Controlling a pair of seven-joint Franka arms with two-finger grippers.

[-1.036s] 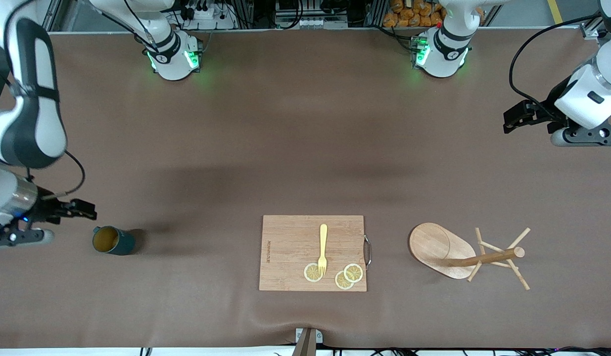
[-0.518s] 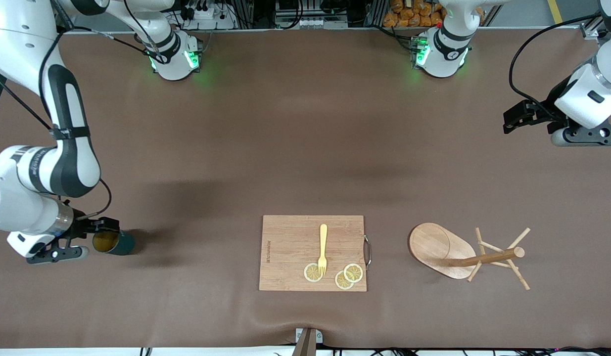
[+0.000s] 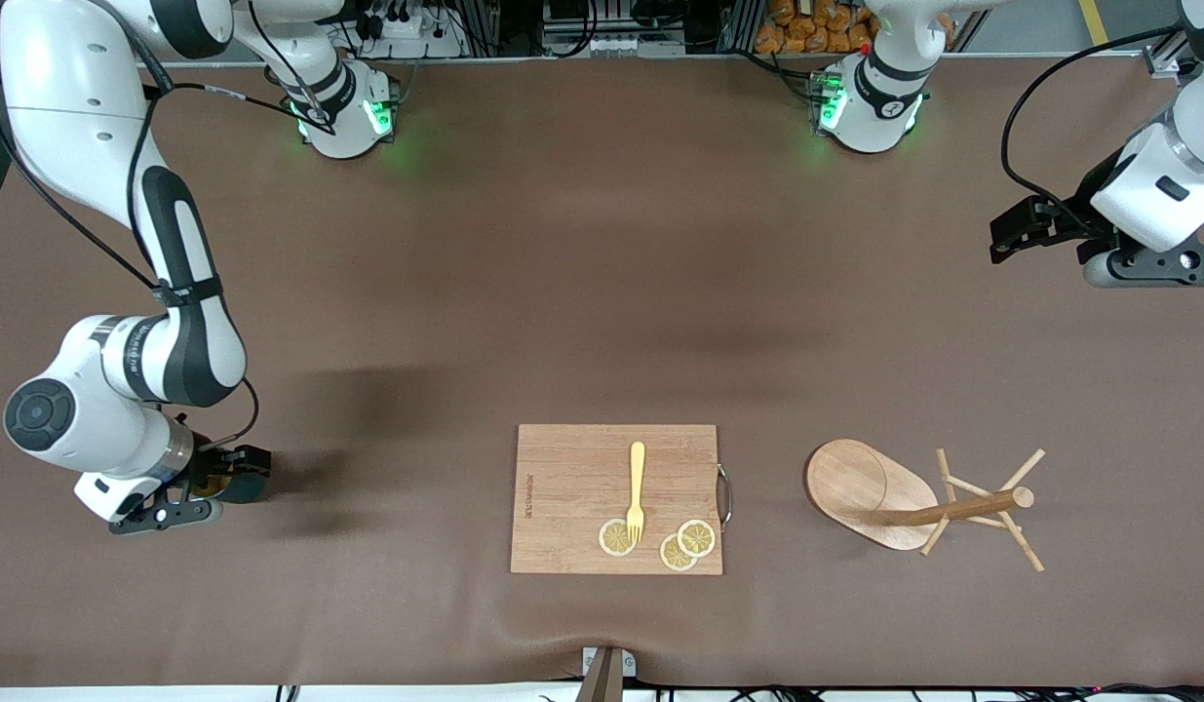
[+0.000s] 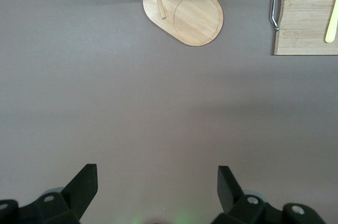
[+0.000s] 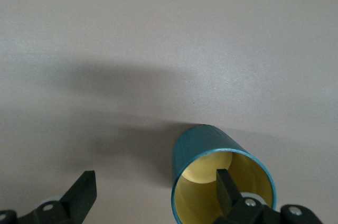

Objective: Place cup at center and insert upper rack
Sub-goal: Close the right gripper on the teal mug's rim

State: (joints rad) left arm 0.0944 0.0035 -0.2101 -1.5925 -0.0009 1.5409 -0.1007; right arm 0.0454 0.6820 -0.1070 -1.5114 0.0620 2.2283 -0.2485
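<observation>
Front view: The right pincer [image 3: 233,475] is low at the right arm's end of the table [image 3: 582,273], directly at the cup [image 3: 243,485], which is mostly hidden beneath it. The left pincer [image 3: 1013,232] hangs over bare table at the left arm's end, where that arm waits. The upper rack [image 3: 918,497] stands upright on its base, well apart from the cup, beside the cutting board [image 3: 572,483]. The board carries a yellow fork [image 3: 637,490] and lemon slices [image 3: 675,541].

Left wrist view: The left pincer [image 4: 157,192] has its fingers [image 4: 83,188] spread wide, with nothing between them. The rack's oval base [image 4: 184,9] and the cutting board's handle [image 4: 274,6] appear farther off.

Right wrist view: The right pincer [image 5: 153,192] is spread apart. One finger [image 5: 226,188] sits inside the cup [image 5: 206,152], against its yellowish inner wall; the other stands outside it. The cup rests on the table.
</observation>
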